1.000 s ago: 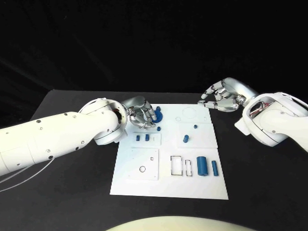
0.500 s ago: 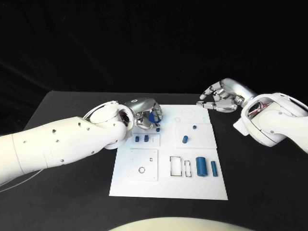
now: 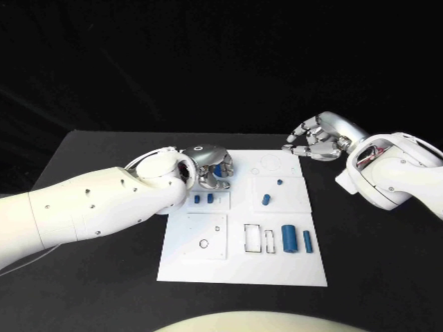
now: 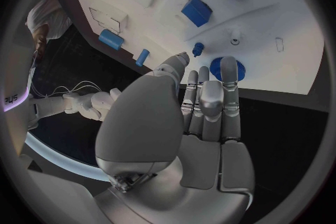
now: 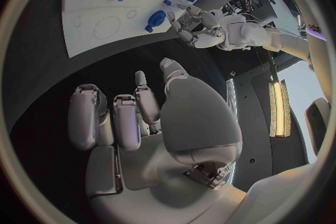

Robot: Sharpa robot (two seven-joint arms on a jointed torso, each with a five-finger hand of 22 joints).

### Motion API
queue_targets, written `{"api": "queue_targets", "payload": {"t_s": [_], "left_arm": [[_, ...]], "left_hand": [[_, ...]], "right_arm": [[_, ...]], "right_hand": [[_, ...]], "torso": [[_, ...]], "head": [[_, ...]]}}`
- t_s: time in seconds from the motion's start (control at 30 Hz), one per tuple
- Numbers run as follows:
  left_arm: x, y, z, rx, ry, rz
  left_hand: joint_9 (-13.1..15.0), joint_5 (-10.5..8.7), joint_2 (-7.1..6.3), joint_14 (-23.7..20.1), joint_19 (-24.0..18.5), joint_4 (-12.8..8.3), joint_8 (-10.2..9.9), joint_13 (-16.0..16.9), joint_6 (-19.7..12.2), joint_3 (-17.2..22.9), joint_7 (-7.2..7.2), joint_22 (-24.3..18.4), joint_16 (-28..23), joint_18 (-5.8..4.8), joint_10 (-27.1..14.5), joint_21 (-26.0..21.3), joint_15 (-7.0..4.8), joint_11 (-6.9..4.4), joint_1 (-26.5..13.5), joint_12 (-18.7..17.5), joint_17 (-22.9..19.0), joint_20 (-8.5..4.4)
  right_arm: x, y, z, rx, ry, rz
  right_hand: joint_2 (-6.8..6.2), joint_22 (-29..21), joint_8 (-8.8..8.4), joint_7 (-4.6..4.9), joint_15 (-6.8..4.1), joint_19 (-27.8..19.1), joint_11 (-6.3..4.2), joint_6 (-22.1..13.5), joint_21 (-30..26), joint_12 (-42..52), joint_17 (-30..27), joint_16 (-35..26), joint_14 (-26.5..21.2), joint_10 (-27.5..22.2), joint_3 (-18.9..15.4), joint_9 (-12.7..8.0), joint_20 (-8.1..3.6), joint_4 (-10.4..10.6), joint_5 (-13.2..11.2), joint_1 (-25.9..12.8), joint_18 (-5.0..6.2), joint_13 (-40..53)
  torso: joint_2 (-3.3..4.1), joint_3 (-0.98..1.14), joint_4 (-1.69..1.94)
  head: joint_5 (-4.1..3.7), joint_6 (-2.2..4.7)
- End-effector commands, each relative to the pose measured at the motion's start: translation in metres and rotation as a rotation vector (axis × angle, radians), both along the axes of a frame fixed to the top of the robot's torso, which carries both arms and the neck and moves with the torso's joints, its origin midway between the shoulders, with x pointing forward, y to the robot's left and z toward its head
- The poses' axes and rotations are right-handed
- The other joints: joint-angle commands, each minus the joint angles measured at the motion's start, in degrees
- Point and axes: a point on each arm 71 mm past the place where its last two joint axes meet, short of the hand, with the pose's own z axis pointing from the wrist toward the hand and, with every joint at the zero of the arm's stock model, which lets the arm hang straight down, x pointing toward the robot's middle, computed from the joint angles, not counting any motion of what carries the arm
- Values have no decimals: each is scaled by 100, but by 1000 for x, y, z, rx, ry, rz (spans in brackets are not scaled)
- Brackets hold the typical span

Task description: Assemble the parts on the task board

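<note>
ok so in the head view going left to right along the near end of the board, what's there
small oval hole → black-outlined slot → narrow slot → thick blue cylinder → thin blue cylinder, all on the task board

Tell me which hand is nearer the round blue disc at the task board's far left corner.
Left. The left hand is right at the round blue disc, fingertips at it; the right hand hovers off the task board's far right corner.
</note>
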Motion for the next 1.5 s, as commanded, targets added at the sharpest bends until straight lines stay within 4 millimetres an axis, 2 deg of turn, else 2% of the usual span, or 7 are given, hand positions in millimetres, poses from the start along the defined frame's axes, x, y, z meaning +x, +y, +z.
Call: {"api": "queue_targets", "payload": {"t_s": [0.03,0.27,0.7,1.5], "left_arm": [[0,-2,-4,67,19,-8],[2,-3,-8,77,29,-1],[4,-7,-14,81,38,-7],[5,-13,-17,85,62,-17]], "left_hand": [[-20,21,-22,15,30,39,-27,-32,65,-5,0,21,47,4,-29,29,12,10,-7,-38,-13,25],[-79,23,18,42,89,51,-80,-133,180,29,-1,174,160,-16,44,148,32,31,27,-112,32,43],[-189,31,117,119,216,4,-203,-322,404,242,-25,475,378,-52,343,392,0,-7,183,-239,132,25],[-347,25,131,209,364,-75,-478,-567,616,562,13,845,591,-103,726,695,-32,-41,202,-529,188,-3]], "right_arm": [[0,1,0,1,-6,9],[-1,2,0,1,-6,11],[-1,3,0,2,-5,14],[-2,5,0,2,-3,20]], "right_hand": [[35,484,18,-5,-44,-37,-1,-47,-11,-32,418,-13,343,-48,9,8,11,21,26,35,106,-5],[35,484,18,-5,-44,-37,-1,-47,-11,-32,418,-13,343,-48,9,8,11,21,26,35,106,-5],[35,484,18,-5,-44,-37,-1,-47,-11,-32,418,-13,343,-48,9,8,11,21,26,35,106,-5],[39,478,21,-5,-44,-42,-1,-47,-23,-27,415,-17,342,-39,9,8,10,25,33,42,108,3]], "torso": [[-1,-3,-1],[5,-2,-2],[-2,1,0],[-1,4,-1]], "head": [[-1,-3],[-7,-9],[-12,-22],[-22,-45]]}}
